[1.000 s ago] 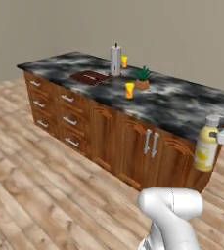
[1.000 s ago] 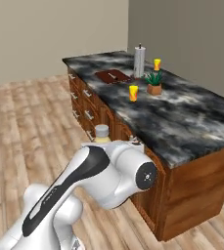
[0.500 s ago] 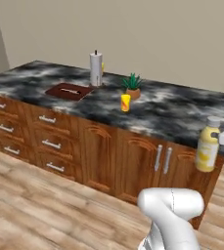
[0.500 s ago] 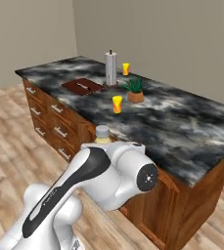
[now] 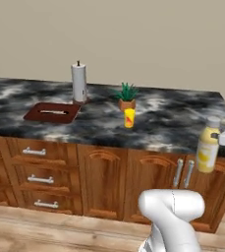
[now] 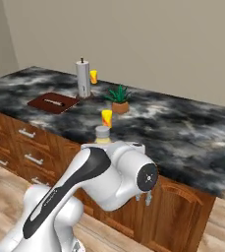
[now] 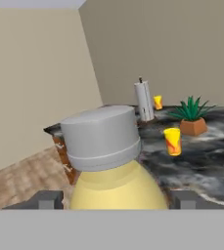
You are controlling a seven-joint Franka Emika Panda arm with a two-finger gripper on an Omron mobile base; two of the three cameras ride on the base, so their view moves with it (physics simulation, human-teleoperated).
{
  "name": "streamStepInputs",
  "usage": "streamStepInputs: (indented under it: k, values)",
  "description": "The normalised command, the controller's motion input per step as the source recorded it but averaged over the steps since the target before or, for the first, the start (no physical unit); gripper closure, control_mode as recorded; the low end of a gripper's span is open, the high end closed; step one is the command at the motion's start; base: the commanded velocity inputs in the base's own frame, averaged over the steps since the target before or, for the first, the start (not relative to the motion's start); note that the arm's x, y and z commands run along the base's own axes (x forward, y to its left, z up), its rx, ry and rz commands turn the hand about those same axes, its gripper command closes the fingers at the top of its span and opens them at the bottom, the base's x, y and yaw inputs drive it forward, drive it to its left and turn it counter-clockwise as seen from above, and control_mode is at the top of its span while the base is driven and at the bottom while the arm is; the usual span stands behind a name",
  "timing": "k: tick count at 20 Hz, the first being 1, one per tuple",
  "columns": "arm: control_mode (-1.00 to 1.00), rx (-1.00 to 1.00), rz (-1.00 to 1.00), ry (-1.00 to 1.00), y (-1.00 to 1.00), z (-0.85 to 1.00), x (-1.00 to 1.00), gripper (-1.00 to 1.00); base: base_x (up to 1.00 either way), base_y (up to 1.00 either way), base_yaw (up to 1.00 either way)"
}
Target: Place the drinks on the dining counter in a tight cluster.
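My gripper point(image 7: 113, 201) is shut on the yellow juice bottle point(image 7: 114, 188), whose pale grey-white cap point(image 7: 101, 136) stands upright between the two dark fingertips point(image 7: 45, 199). In the left base view the juice bottle point(image 5: 208, 150) hangs in front of the wooden cabinet doors near the right end of the dining counter point(image 5: 178, 123), its cap about level with the marbled top. In the right base view just the bottle's cap point(image 6: 102, 133) shows above my white arm, before the dining counter point(image 6: 192, 128).
On the counter stand a paper towel roll point(image 5: 78, 82), a small potted plant point(image 5: 126, 97), a yellow cup point(image 5: 129, 118) and a flat brown board point(image 5: 52, 112). A second yellow cup point(image 6: 93, 77) sits behind the roll. Beige wall behind, wooden floor in front.
The whole picture has shifted: the base has moved, and the counter is now seen more from the front and closer. The juice bottle stays in the gripper.
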Motion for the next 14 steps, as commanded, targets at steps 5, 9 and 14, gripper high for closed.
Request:
streamStepInputs:
  k: [5, 9, 14]
  values:
    - [1.00, 0.00, 0.00, 0.00, 0.00, 0.00, 0.00, 1.00, 1.00, 0.65, -0.46]
    - [1.00, 0.00, 0.00, 0.00, 0.00, 0.00, 0.00, 1.00, 1.00, 0.46, -0.28]
    - [1.00, 0.00, 0.00, 0.00, 0.00, 0.00, 0.00, 1.00, 0.60, 0.20, -0.15]
